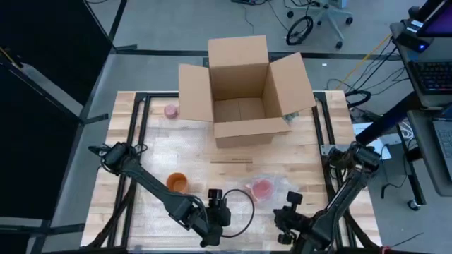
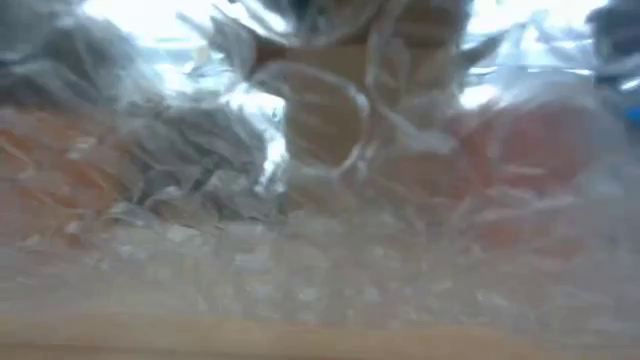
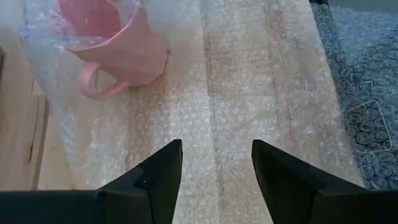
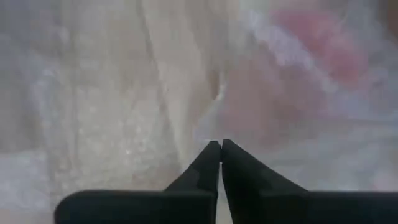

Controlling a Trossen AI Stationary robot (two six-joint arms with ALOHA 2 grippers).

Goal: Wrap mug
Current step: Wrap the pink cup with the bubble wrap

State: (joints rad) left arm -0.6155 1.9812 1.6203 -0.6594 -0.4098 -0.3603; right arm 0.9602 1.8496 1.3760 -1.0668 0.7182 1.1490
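Now the right gripper (image 4: 220,144), fingers pinched shut on the clear bubble wrap sheet (image 3: 249,106), must fold it toward 10 o'clock over the pink mug (image 3: 121,46), while the left gripper (image 3: 216,165) waits wide open holding nothing

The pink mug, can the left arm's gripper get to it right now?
Probably yes. The left gripper is open and faces the pink mug, with only flat bubble wrap on the table between them. Some wrap already folds over the mug, so the gripper might touch plastic first.

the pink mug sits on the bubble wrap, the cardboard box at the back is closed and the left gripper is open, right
Not quite: the cardboard box is open, flaps spread, as the high view shows. The pink mug does sit on the bubble wrap, and the left gripper is open.
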